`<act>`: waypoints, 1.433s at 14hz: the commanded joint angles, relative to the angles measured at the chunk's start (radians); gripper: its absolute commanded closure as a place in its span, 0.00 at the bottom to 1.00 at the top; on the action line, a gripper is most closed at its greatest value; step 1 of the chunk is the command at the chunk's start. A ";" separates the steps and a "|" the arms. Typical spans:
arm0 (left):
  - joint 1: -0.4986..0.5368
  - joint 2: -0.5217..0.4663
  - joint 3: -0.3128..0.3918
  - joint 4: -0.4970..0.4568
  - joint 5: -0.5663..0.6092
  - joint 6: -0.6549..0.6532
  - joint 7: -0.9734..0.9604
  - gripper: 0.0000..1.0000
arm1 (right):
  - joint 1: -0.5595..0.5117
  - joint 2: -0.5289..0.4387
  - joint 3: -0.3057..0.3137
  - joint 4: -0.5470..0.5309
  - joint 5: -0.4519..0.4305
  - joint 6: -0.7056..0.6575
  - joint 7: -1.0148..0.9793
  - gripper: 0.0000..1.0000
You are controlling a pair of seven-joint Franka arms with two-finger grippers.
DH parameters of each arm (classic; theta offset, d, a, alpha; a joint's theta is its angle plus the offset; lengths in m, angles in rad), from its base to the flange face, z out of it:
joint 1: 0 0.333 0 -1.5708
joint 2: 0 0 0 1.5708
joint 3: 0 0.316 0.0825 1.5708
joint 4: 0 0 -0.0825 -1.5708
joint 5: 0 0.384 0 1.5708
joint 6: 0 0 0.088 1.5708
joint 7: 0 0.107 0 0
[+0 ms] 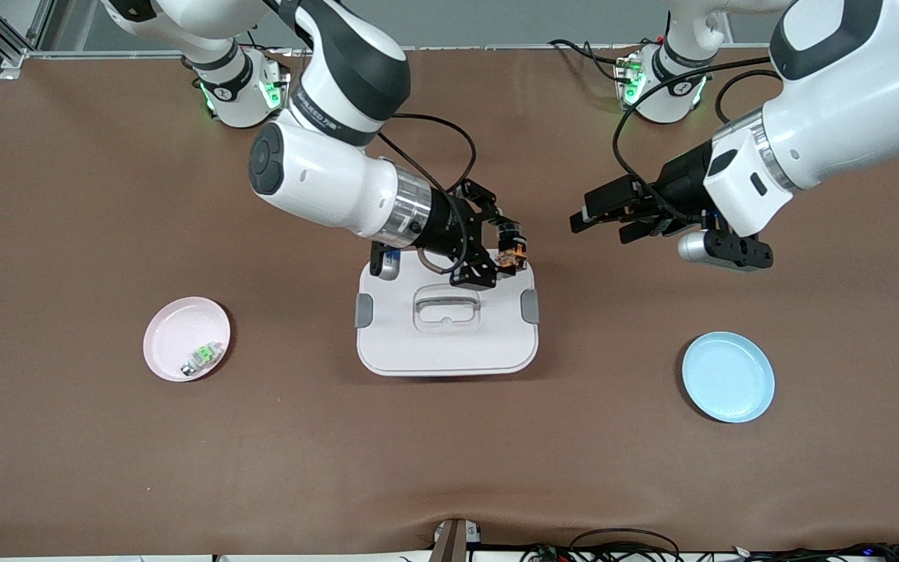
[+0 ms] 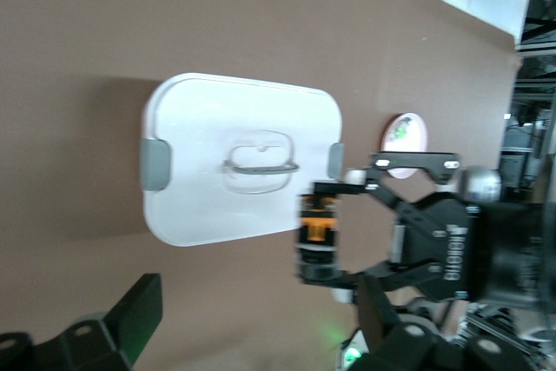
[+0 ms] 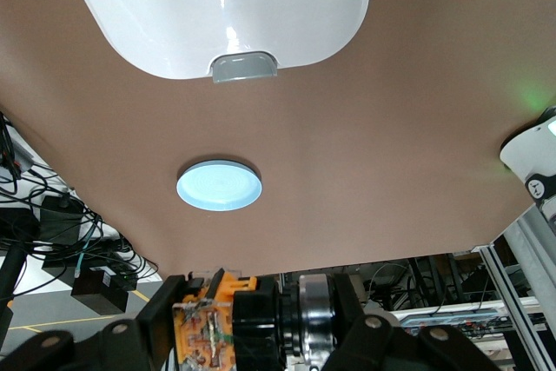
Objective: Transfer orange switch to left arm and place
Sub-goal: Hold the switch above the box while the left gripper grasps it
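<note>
My right gripper (image 1: 510,254) is shut on the orange switch (image 1: 512,256) and holds it in the air over the box's edge farthest from the front camera. The right wrist view shows the switch (image 3: 217,323) clamped between my fingers (image 3: 130,341). The white box (image 1: 446,321) stands mid-table with its lid on. My left gripper (image 1: 586,212) is open and empty, in the air beside the box toward the left arm's end, pointing at the switch. In the left wrist view the switch (image 2: 317,232) hangs beside the box (image 2: 239,158), ahead of my open left gripper (image 2: 258,327).
A pink plate (image 1: 172,328) holding a small green-and-clear component (image 1: 201,357) lies toward the right arm's end. A blue plate (image 1: 728,376) lies toward the left arm's end and shows in the right wrist view (image 3: 219,185). Brown mat covers the table.
</note>
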 commanded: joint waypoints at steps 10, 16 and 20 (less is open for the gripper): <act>-0.067 0.087 -0.001 0.005 -0.040 0.097 0.084 0.26 | 0.041 0.067 -0.017 0.134 -0.002 0.029 0.121 1.00; -0.077 0.085 -0.001 -0.001 -0.032 0.085 0.081 0.73 | 0.058 0.078 -0.020 0.148 -0.002 0.078 0.143 1.00; -0.073 0.079 -0.001 -0.001 -0.026 0.066 0.073 1.00 | 0.057 0.078 -0.019 0.154 -0.002 0.078 0.144 1.00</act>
